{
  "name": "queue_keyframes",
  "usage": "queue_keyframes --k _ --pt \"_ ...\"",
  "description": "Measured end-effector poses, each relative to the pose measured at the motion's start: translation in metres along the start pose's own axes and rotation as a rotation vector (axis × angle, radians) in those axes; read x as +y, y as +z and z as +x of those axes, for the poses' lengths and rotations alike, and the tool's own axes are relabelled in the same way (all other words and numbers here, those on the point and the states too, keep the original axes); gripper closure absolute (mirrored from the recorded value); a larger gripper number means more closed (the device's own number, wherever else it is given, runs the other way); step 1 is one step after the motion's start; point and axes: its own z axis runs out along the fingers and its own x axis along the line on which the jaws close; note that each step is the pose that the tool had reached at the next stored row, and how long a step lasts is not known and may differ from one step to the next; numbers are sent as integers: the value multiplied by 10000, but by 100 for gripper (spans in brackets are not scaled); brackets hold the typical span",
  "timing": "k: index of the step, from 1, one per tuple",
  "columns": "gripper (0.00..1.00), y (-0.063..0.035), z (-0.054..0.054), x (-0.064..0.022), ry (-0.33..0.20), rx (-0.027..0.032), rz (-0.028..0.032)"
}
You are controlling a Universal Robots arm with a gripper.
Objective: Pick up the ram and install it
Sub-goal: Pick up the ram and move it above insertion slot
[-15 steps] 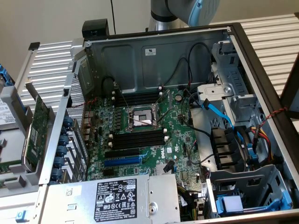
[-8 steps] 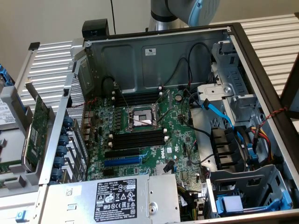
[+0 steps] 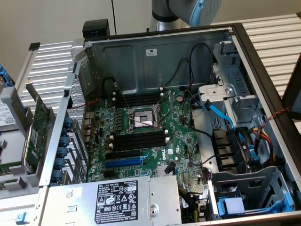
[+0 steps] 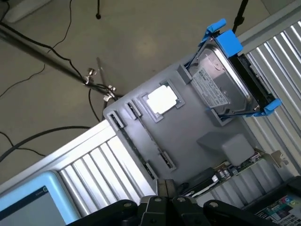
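Observation:
In the wrist view, the ram (image 4: 136, 147) is a thin dark strip seen edge-on. It stands in the long holder of a grey parts tray (image 4: 202, 127), between two end brackets. My gripper (image 4: 164, 200) hangs above the tray near one end of that strip, black fingers (image 4: 153, 207) pressed together, shut on nothing. In the exterior view the open computer case (image 3: 155, 52) lies on its side, and its motherboard (image 3: 155, 155) has black memory slots (image 3: 138, 141) with white end clips on both sides of the processor socket (image 3: 143, 120). Part of my arm (image 3: 183, 12) shows behind the case.
The grey tray also carries a processor chip (image 4: 162, 100), a hard drive in a blue caddy (image 4: 230, 80) and a green expansion card (image 4: 240, 165), also seen as card (image 3: 37, 132). Cables (image 3: 221, 115), drive cages and a power supply (image 3: 117, 200) crowd the case. Ribbed metal table (image 4: 94, 165).

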Motion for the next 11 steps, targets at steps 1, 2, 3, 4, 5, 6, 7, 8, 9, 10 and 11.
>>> queue_keyframes --k 1,2,3,4,5,6,7,8,9,10,11 --pt "90 0 0 0 -180 9 0" --pt "90 0 0 0 -359 20 -1" --pt "90 1 0 0 -539 31 0" --pt "90 2 0 0 -735 44 2" --pt "90 2 0 1 -913 58 2" --pt "90 2 0 0 -1094 73 4" --pt "90 3 0 0 -1272 85 5" --pt "90 5 0 1 -1453 94 4" --pt "90 8 2 5 -1615 104 3" --pt "90 11 6 11 -1750 111 1" --pt "90 14 11 19 -1859 116 2"
